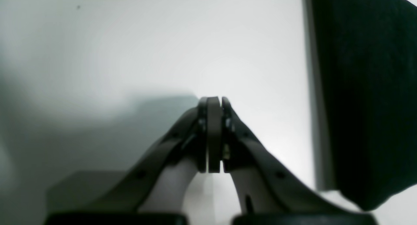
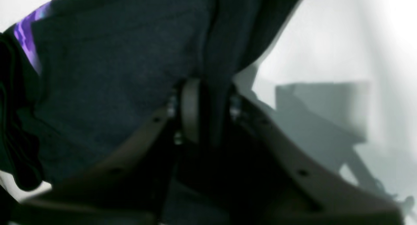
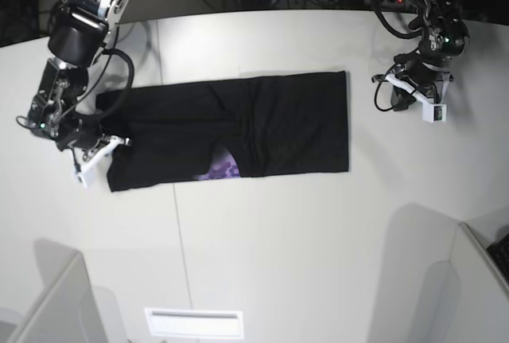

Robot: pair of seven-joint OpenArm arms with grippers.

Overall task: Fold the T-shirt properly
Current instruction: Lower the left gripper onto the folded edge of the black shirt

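Judging progress, I see the T-shirt (image 3: 238,132) narrowed into a long band; my right pincer (image 2: 205,111) is closing on its end, left pincer (image 1: 214,133) closed empty beside it, crosswise folds remaining.

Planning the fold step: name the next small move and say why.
Probably the right gripper, closing on the T-shirt at its end, should lift and carry that end across toward the far edge. The shirt lies as a long strip, and the left gripper is shut, empty, beside it.
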